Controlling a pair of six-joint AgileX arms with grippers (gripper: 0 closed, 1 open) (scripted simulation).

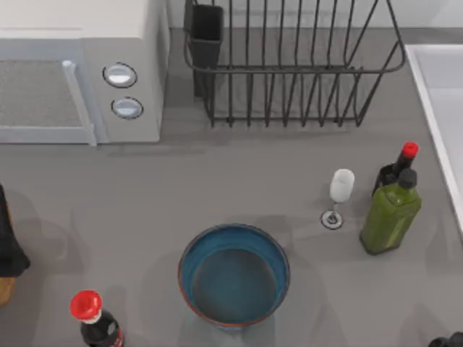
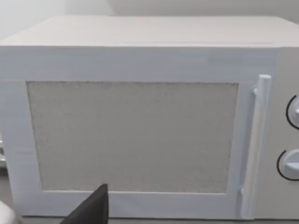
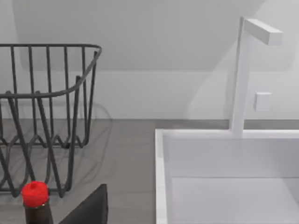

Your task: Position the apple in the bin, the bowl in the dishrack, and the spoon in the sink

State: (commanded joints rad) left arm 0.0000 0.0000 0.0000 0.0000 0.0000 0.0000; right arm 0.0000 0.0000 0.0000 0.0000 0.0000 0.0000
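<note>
On the counter (image 1: 217, 181), near its front edge, the bowl (image 1: 234, 275) sat upright, well apart from the dishrack (image 1: 289, 65) at the back and the sink (image 1: 441, 108) at right. Left arm (image 1: 9, 238) parked at the left edge, right arm (image 1: 448, 341) out of the top view, just past the right edge; finger state could not be told for either.

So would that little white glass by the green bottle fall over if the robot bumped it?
Probably, yes. The wine glass stands on a thin stem over a small round foot, so it looks top-heavy and easy to tip. Its round cup would likely roll. The green bottle stands close beside it and might get knocked too.
</note>
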